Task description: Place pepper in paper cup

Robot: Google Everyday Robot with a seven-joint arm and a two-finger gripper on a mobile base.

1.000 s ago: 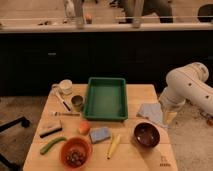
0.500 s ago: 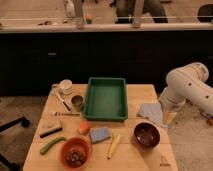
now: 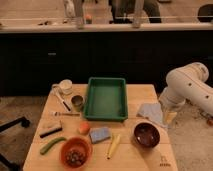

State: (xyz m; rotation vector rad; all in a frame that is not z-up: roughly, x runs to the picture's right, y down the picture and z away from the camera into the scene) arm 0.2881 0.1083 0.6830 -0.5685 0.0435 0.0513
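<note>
Nothing has shifted; the pepper [image 3: 52,145] is untouched, so the task has not started.
The gripper [image 3: 168,118] hangs at the right edge of the table [image 3: 141,93], grip state unreadable; the pepper lies near-left, well apart from the far-left paper cup [image 3: 66,86].

The gripper [image 3: 168,119] hung at the edge of the wooden table [image 3: 142,93], just beside a grey cloth [image 3: 150,112] and near a dark bowl [image 3: 147,135], while the green pepper [image 3: 52,145] and the paper cup [image 3: 65,86] sat well apart from it, at the table's opposite side.
</note>
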